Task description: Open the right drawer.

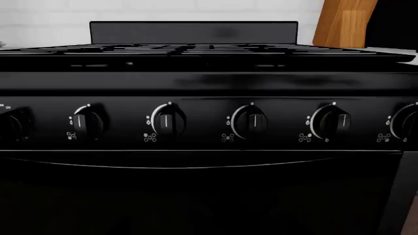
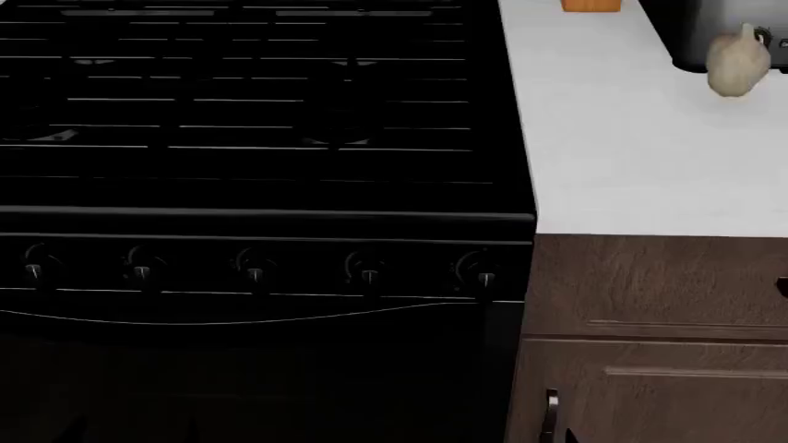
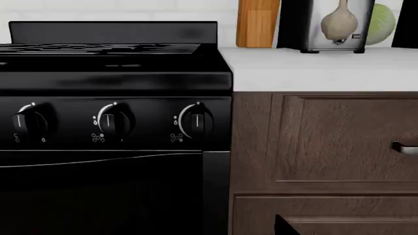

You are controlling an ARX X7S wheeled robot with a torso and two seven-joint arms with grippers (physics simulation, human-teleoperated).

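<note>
Up close, the right wrist view shows the right drawer (image 3: 339, 139) only in part, at the right of the frame beside the black stove (image 3: 111, 122), shut. Farther back, garlic (image 3: 339, 22) sits on the countertop (image 3: 313, 66). The right gripper's fingertips show at the bottom edge, apart.

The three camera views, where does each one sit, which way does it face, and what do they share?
Head view: high, looking down on the black stove and white countertop; no arms show.
Left wrist view: low, facing the stove's knob row; no fingers show.
Right wrist view: low, facing the stove's right edge and the dark-brown wood drawer; fingertips show at the bottom edge.
Shared: stove knobs in all three; the pale garlic bulb in head and right wrist views.
</note>
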